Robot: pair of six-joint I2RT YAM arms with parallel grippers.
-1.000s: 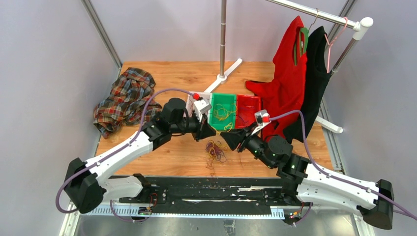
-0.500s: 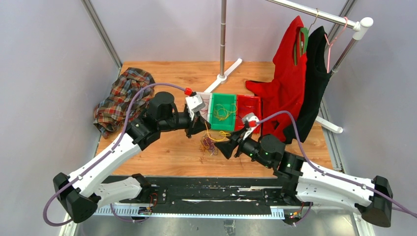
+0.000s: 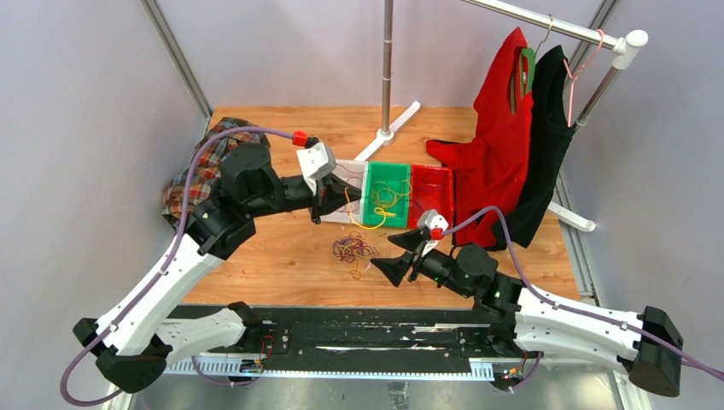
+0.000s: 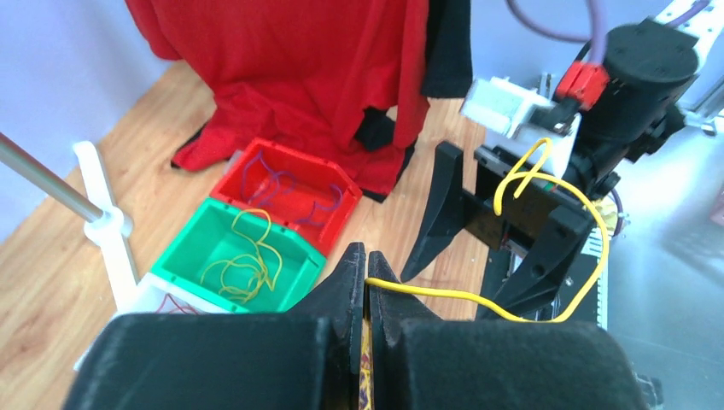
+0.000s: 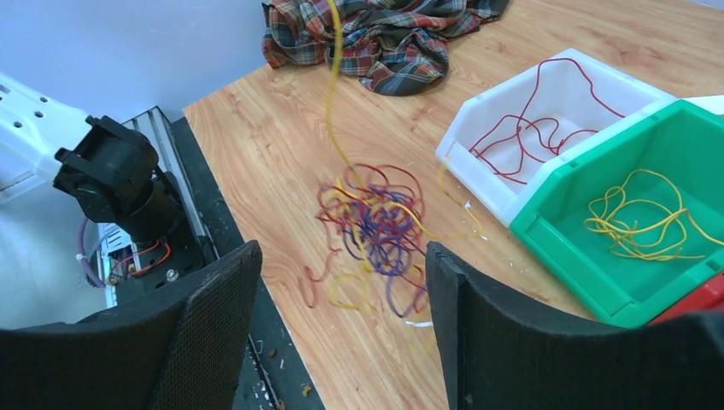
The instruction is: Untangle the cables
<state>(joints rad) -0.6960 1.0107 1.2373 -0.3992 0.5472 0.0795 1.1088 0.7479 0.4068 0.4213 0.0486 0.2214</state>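
A tangled bundle of dark red, yellow and purple cables (image 3: pixel 350 249) lies on the wooden table; it also shows in the right wrist view (image 5: pixel 376 222). My left gripper (image 3: pixel 341 198) is raised above and behind it, near the bins. In the left wrist view it (image 4: pixel 365 256) is shut on a yellow cable (image 4: pixel 461 295). That strand (image 5: pixel 329 85) hangs free of the bundle. My right gripper (image 3: pixel 388 256) is open and empty just right of the bundle, which lies in front of its jaws (image 5: pixel 341 252).
A white bin (image 5: pixel 478 192) holds red strands, a green bin (image 3: pixel 388 166) yellow ones and a red bin (image 3: pixel 431 169) purple ones. A plaid shirt (image 3: pixel 205 171) lies far left. A clothes rack pole (image 3: pixel 388 68) with red (image 3: pixel 499 145) and black (image 3: pixel 546 128) garments stands at the back right.
My left gripper has risen with the yellow strand. The bundle has slid left. My right gripper has moved left and nearer the front edge.
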